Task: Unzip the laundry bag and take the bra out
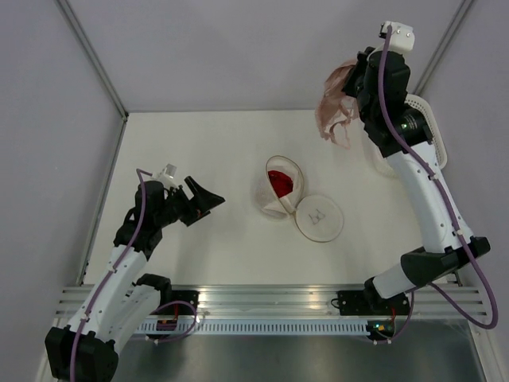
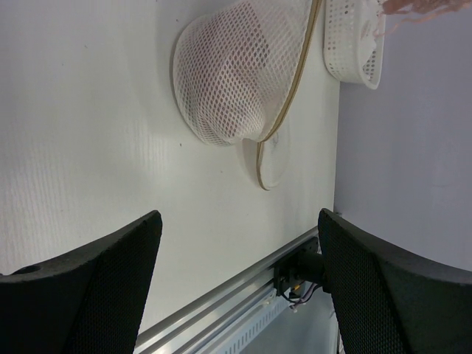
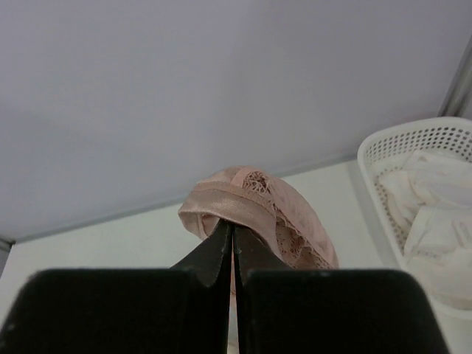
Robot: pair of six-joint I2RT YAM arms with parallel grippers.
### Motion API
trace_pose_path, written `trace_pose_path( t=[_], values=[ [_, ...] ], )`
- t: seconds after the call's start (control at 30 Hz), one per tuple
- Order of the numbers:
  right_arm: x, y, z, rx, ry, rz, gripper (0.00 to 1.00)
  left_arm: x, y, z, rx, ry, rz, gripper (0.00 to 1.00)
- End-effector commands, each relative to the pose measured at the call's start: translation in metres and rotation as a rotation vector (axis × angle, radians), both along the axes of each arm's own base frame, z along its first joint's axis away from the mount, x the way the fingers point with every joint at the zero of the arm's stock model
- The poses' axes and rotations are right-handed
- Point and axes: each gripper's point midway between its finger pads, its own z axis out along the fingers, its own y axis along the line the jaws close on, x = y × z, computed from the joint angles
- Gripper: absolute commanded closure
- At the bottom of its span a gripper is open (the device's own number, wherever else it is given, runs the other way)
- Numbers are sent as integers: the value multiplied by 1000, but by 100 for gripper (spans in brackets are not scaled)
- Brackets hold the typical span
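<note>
Hanging at the top view's upper right, the bra (image 1: 334, 111) is pinched by the right gripper (image 1: 355, 79); the laundry bag (image 1: 278, 187) lies open at centre. The left wrist view shows the left gripper (image 2: 240, 217) spread wide below the bag. The right wrist view shows the jaws pressed together on the bra.

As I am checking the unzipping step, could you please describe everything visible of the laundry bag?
The laundry bag is a small whitish mesh dome with a thin brownish zip rim. It rests on the table, unzipped, its round flap, printed with a tiny dark bra drawing, lying flat beside it. Inside shows something red.
</note>
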Motion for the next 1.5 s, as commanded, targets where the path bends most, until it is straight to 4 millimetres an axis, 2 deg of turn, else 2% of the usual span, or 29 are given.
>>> trace_pose_path(
  t=[0.0,0.07,0.1,0.13,0.23,0.27,0.3,0.33,0.37,0.4,0.43,0.47,0.5,0.57,0.63,0.67,0.73,0.77,0.83,0.93,0.97,1.03,1.07,1.13,1.17,1.23,1.27,1.33,1.47],
  values=[
    [9,-38,31,-14,-52,-127,100,1,-4,23,-41,-36,-9,10],
    [20,-55,25,-21,-28,-187,100,0,-4,23,-43,-34,-13,10],
    [24,-74,29,-12,-34,-235,100,0,-4,23,-43,-37,-16,10],
    [28,-82,26,-9,-30,-259,100,0,-4,23,-43,-37,-16,10],
    [45,-115,11,-8,-16,-355,100,-1,-5,24,-45,-36,-20,10],
    [55,-122,1,0,-2,-376,100,-1,-5,23,-44,-32,-20,10],
    [59,-144,0,18,-5,-416,100,-1,-6,23,-46,-30,-24,10],
    [64,-155,-3,53,-13,-440,100,-1,-6,24,-47,-32,-29,10],
    [77,-163,-15,62,8,-447,100,-1,-7,25,-49,-33,-32,10],
    [80,-181,-11,74,-6,-472,99,-1,-7,25,-51,-31,-36,10],
    [86,-194,-16,85,6,-479,100,-1,-7,28,-50,-38,-39,10],
    [98,-201,-31,82,34,-485,99,-2,-7,26,-48,-32,-39,10],
    [100,-213,-24,89,17,-498,100,-2,-7,27,-46,-34,-40,10],
    [114,-219,-35,90,35,-489,100,-2,-6,27,-35,-35,-40,10],
    [118,-229,-27,100,3,-488,100,-2,-5,27,-27,-27,-39,10],
    [121,-236,-29,105,1,-493,100,-2,-5,26,-24,-25,-38,10],
    [123,-244,-16,117,-39,-493,100,-1,-5,25,-24,-21,-33,10],
    [127,-248,-19,119,-37,-487,100,-2,-5,24,-22,-15,-34,10],
    [127,-261,-12,117,-61,-507,100,-1,-4,23,-15,-10,-34,10],
    [137,-273,-36,130,-19,-502,99,1,-4,20,-6,1,-33,10],
    [142,-279,-60,135,28,-509,100,3,-4,18,-1,8,-31,10],
    [150,-278,-85,151,68,-492,99,5,-5,17,1,14,-33,10],
    [154,-277,-117,158,130,-486,100,5,-5,15,1,21,-34,10],
    [158,-277,-137,184,140,-492,99,6,-5,15,2,19,-33,11],
    [157,-276,-172,190,196,-498,100,7,-5,15,2,18,-31,11],
    [160,-278,-182,193,174,-513,100,7,-4,16,4,11,-30,11],
    [160,-276,-198,187,200,-521,99,6,-4,16,7,11,-31,11],
    [163,-277,-210,181,207,-531,100,6,-3,14,10,9,-30,11],
    [167,-278,-221,170,227,-527,100,5,-3,11,10,16,-29,11]
  ],
)
